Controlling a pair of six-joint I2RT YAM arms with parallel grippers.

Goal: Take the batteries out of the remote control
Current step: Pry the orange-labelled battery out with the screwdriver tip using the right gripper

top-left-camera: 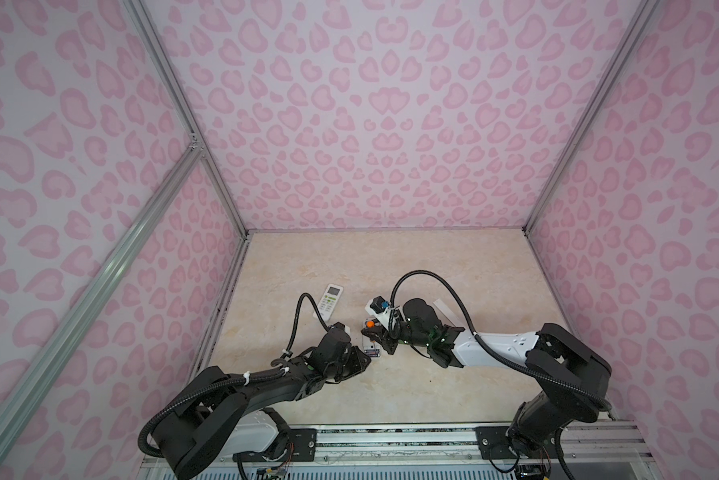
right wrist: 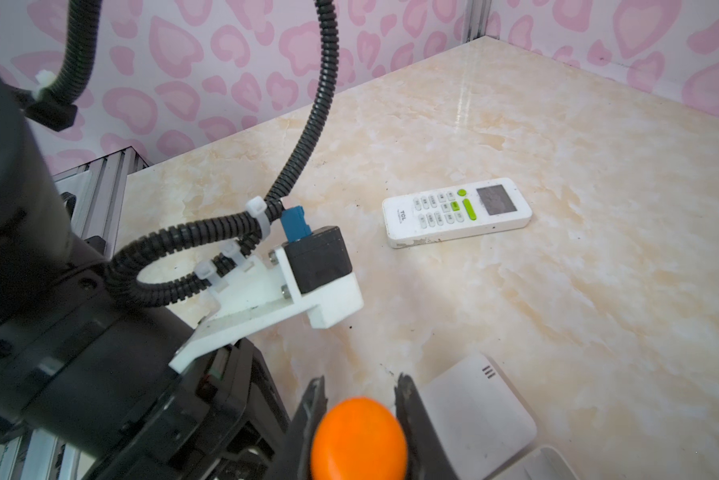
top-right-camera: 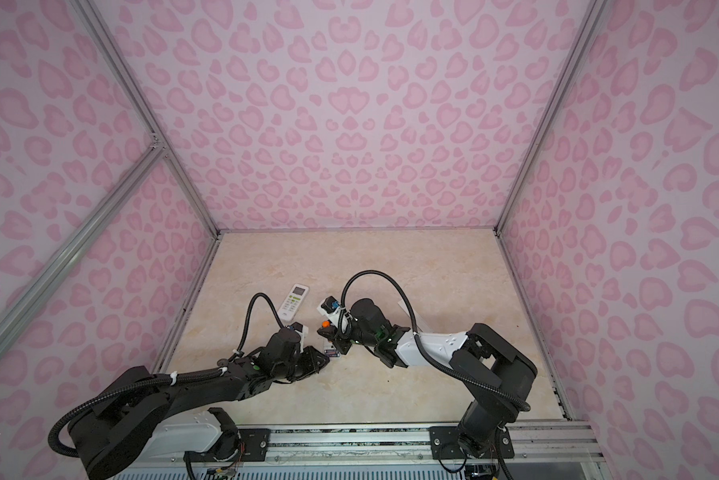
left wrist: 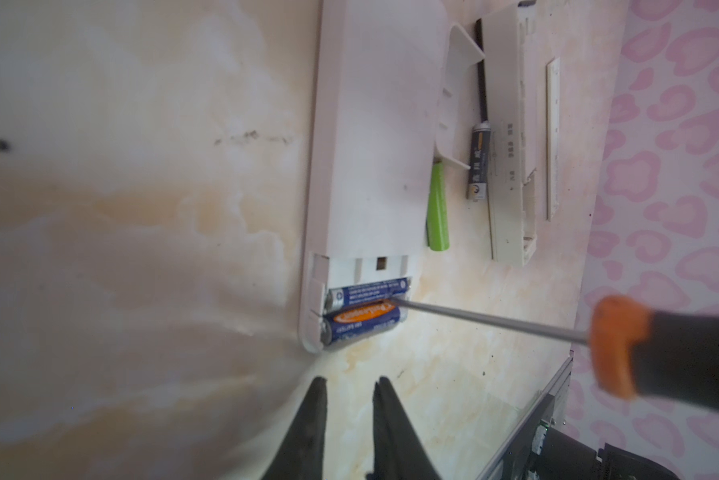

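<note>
Right jaws are clamped on the orange-and-black handle of the screwdriver (right wrist: 358, 436), and its thin shaft runs down so the tip sits between the two blue batteries (left wrist: 366, 322) lying side by side in the open bay of the face-down white remote (left wrist: 374, 124), around the middle of the worktop (top-left-camera: 391, 266). Left jaws are a bit apart with nothing in them, hovering just off that open end. A lime green cell (left wrist: 438, 208) and a black cell (left wrist: 478, 162) lie loose on the worktop right beside that remote, and a second remote (right wrist: 457, 212) sits face up nearer the left edge.
</note>
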